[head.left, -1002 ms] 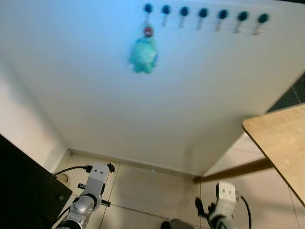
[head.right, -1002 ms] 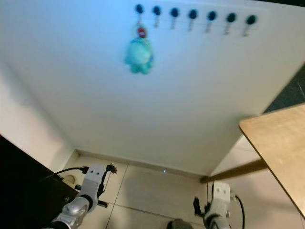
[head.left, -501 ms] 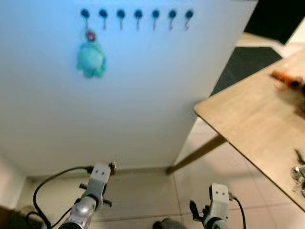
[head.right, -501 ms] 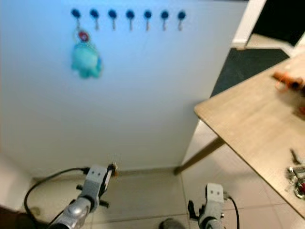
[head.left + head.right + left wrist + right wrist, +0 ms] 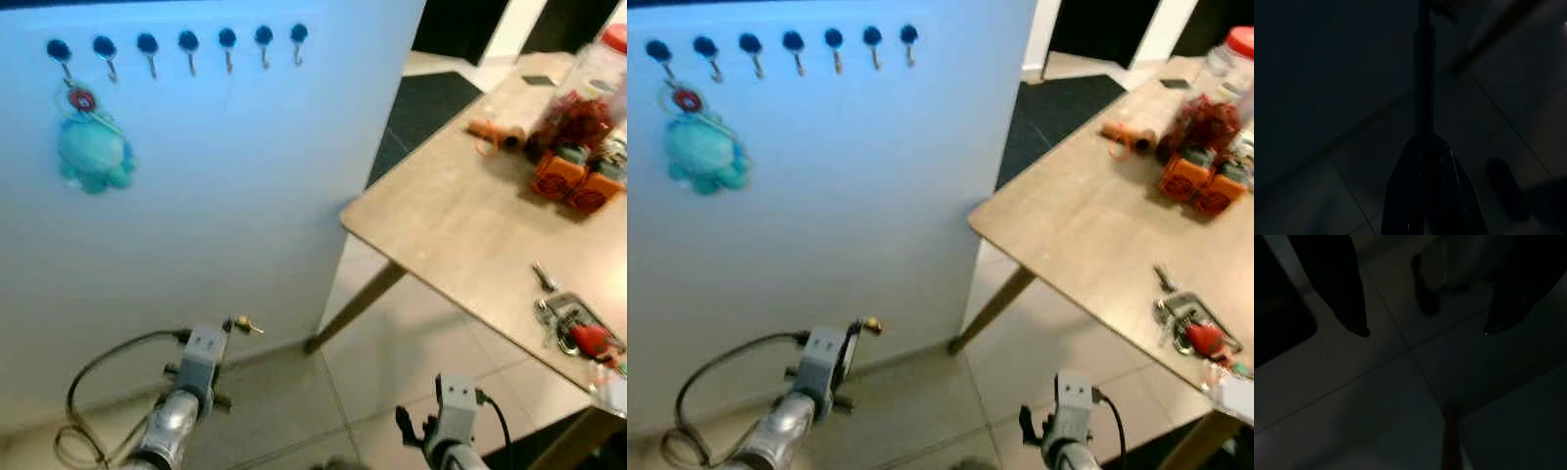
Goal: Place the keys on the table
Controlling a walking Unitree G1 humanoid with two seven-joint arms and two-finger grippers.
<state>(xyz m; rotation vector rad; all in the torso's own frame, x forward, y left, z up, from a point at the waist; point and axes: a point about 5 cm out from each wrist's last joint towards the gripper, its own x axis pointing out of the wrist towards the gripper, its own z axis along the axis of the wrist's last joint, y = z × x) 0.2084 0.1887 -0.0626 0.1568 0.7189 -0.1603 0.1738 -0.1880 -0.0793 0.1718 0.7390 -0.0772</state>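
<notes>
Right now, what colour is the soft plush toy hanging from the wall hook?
The soft plush toy is turquoise, clearest in the left eye view.

Table [image 5: 460, 225] — far side cut off

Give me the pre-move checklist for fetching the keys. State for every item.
1. Keys located: the small gold key is in the tip of the left gripper: ok.
2. Right gripper free: fingers apart, nothing between them, pointing at the floor tiles: ok.
3. Left gripper free: it holds the small gold key at its fingertips: not ok.
4. Grippers raised to the hooks: both arms hang low by the floor, well below the hooks: not ok.
5. Drop spot: the table has bare wood near its corner: ok.
6. Mix-up risk: another key bunch already lies on the table: not ok.
</notes>
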